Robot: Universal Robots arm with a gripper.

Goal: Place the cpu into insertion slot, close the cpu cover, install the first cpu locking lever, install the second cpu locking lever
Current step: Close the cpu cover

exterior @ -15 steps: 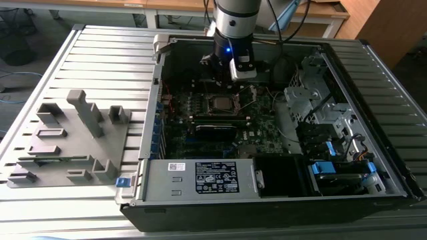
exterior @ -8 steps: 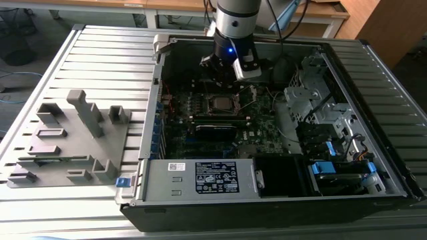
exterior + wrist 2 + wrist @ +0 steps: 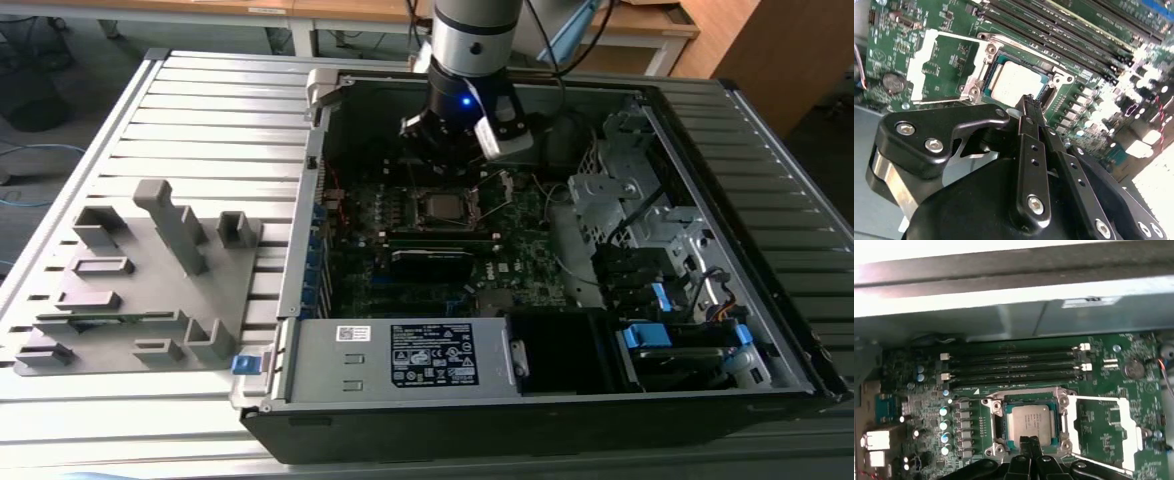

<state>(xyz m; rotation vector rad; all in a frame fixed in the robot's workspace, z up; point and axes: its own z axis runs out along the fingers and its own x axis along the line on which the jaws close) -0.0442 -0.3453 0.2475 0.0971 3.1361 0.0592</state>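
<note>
the flat grey square cpu sits in the black square insertion slot, mid-frame in the exterior view. the black end effector hovers close by, fingers pinched together, empty; the thin silver cpu cover (flipped open) likely wants an even push.

We see the cpu seated in the insertion slot, the cpu cover lying open beside it, memory slots along an adjacent side, the gripper over the slot's edge, all inside the computer case on the counter.
</note>
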